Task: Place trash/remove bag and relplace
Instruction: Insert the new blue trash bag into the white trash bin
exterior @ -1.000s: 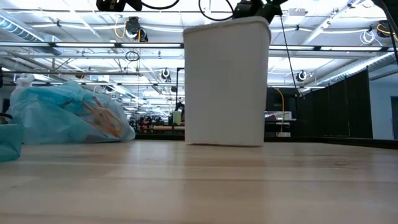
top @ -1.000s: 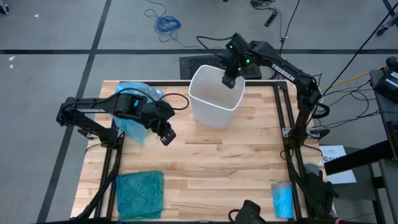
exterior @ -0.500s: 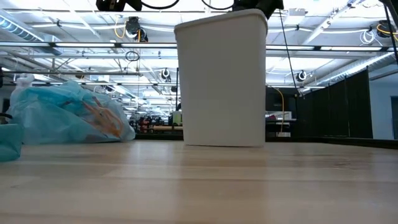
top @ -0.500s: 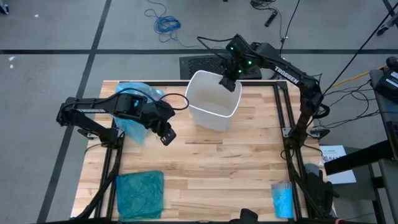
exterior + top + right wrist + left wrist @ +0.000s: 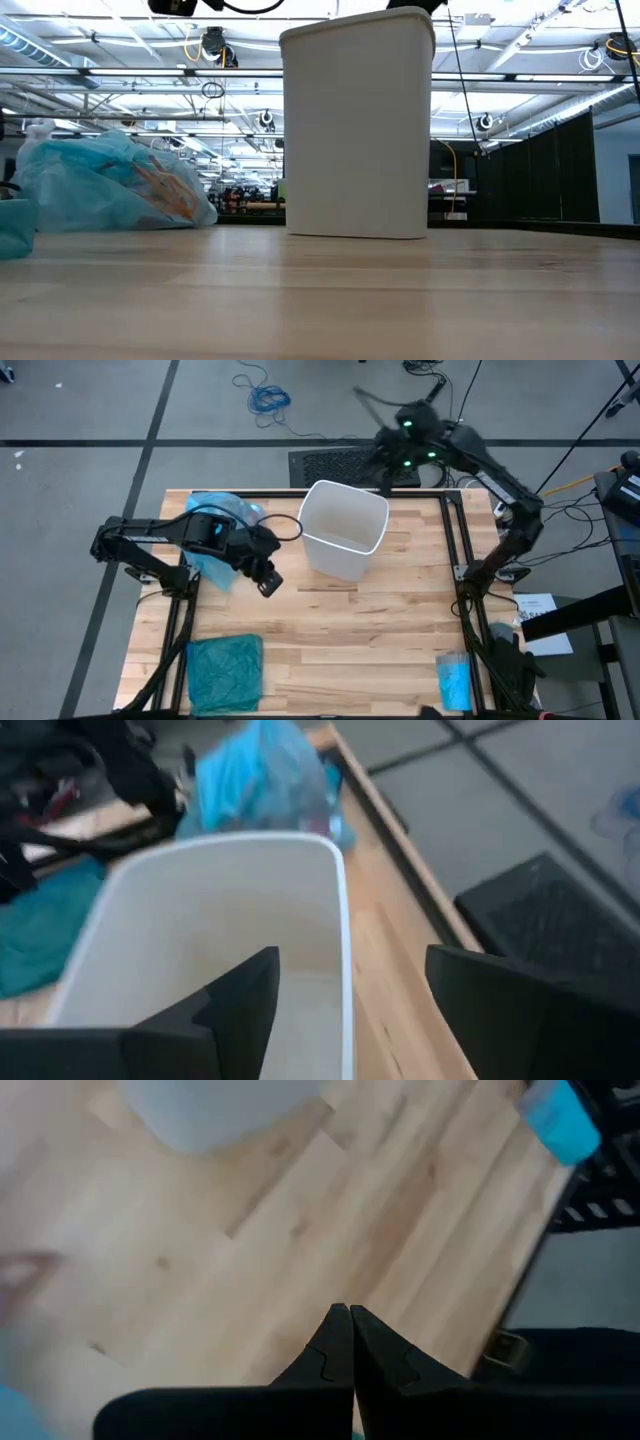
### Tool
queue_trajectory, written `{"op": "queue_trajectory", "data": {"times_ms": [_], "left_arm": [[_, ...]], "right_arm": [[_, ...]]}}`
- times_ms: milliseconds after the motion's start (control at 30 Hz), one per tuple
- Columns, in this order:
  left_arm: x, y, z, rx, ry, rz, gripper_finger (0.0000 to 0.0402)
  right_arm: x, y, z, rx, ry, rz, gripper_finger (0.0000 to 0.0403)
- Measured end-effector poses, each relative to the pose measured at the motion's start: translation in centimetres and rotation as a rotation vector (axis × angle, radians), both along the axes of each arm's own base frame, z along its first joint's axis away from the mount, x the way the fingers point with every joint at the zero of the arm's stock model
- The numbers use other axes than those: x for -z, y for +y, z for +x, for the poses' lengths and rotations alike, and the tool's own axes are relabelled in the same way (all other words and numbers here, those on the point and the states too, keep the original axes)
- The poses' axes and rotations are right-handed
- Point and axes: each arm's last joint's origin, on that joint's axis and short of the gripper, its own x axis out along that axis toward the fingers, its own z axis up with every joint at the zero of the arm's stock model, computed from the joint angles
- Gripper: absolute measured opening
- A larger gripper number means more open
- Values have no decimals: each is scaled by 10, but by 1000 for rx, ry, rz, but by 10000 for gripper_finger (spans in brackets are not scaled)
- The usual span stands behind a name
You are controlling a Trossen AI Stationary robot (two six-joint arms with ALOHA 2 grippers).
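The white bin point(image 5: 345, 530) stands upright and unlined on the wooden table point(image 5: 380, 640), toward its far edge. My right gripper point(image 5: 350, 960) hovers open above the bin's far rim point(image 5: 343, 890), a finger on either side and clear of it. The light-blue bag point(image 5: 215, 525) lies filled at the far left, resting on its side; reddish trash point(image 5: 165, 195) shows through the plastic. My left gripper point(image 5: 268, 582) hangs shut above the bare table, left of the bin, with nothing in it.
A darker teal bag point(image 5: 225, 670) lies crumpled at the near left corner. A small bright-blue roll point(image 5: 453, 680) lies at the near right edge. Bare wood spreads between the bin and the near edge. Black frame rails point(image 5: 455, 560) run along both table sides.
My right gripper has opened and let go of the bin's far rim, then risen and drawn back toward the far edge. The bin, which already stood upright, has slid a little toward the near edge, slightly nearer the left.
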Motion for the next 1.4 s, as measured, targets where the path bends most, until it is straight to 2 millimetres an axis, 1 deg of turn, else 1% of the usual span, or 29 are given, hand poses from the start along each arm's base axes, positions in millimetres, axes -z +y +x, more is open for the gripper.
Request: {"op": "queue_trajectory", "data": {"times_ms": [133,233,300,433,467,533,633,700,800,900,1000,1133,1233,1400], "left_arm": [[0,-19,-3,21,22,-107,0],[1,-36,-7,27,53,-156,0],[1,-46,-10,40,68,-172,0],[3,-57,-18,76,123,-167,0],[3,-59,-19,102,128,-157,0],[4,-62,-21,179,130,-133,0],[15,-68,-22,272,151,-93,0],[28,-73,-21,316,187,-64,0],[54,-80,-18,343,228,13,0],[80,-91,-20,385,268,25,0],[104,-103,-29,437,329,-15,0],[127,-117,-41,460,382,-68,0],[138,-128,-44,438,352,-108,0],[147,-143,-39,388,226,-164,0]], "right_arm": [[-29,27,-31,1,-86,-45,227],[-47,51,-52,-14,-152,-60,190],[-55,66,-63,-22,-190,-50,146],[-65,95,-73,-70,-241,7,29],[-66,102,-74,-88,-247,19,15],[-67,113,-72,-88,-252,52,12],[-65,128,-65,-41,-230,61,5],[-64,138,-57,-15,-222,58,2],[-63,153,-44,3,-231,58,3],[-61,163,-33,13,-240,69,1],[-58,168,-25,16,-232,105,1],[-52,173,-17,25,-196,116,1],[-49,176,-12,29,-183,93,1],[-49,176,-12,16,-181,73,0]]}}
